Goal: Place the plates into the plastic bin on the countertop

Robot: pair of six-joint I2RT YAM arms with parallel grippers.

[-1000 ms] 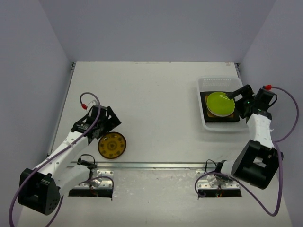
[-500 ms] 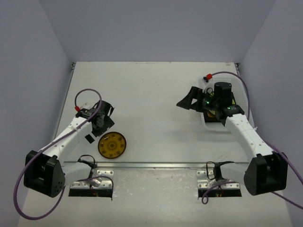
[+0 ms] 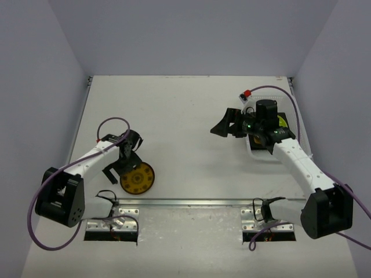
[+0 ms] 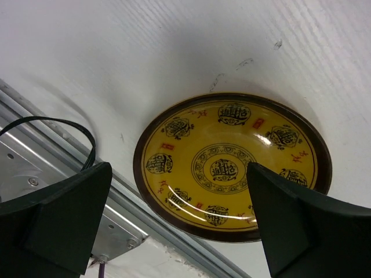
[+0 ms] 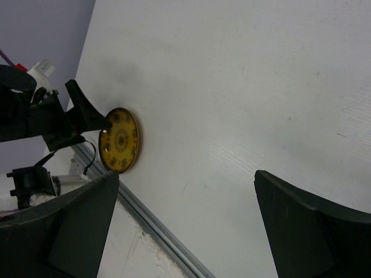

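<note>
Round glossy amber-patterned plate (image 4: 232, 168) lies flat on the matte white countertop (image 3: 174, 116), beside the metal rail (image 3: 191, 202). Left gripper (image 4: 182, 223) hovers over it, jaws wide apart; right gripper (image 5: 185, 223) likewise spread, empty. Plate looks rigid, slick, breakable: pinch its raised rim.

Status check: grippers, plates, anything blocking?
Left gripper open over amber-patterned plate on countertop. Right gripper open, empty. Lime green plate in plastic bin. Right arm overhangs bin.

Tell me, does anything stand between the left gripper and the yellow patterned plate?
Nothing visible does. The open left gripper faces the yellow patterned plate directly, its fingers framing it in the wrist view.
</note>
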